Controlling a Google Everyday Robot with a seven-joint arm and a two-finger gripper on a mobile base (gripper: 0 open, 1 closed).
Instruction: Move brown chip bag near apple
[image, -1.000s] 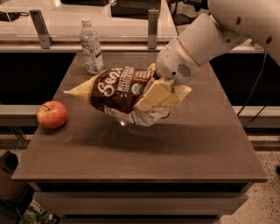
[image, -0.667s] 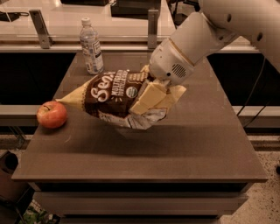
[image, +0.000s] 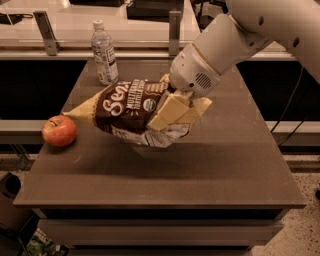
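Note:
The brown chip bag (image: 125, 106) hangs above the table, dark brown with white lettering, tan edges and a silvery underside. My gripper (image: 172, 112) is opening on the bag's right end and holds it up, its cream fingers (image: 167, 111) across the bag's front. The white arm reaches in from the upper right. The red apple (image: 59, 131) rests on the table at the left edge, a short way left of the bag's tan tip and a little lower in the camera view.
A clear water bottle (image: 104, 53) stands upright at the table's back left. The brown table (image: 200, 170) ends close to the apple on the left. A shelf with metal posts runs behind the table.
The gripper has carried the brown chip bag left, toward the apple. The bag's tan tip is closer to the apple than before. The apple and bottle have not moved.

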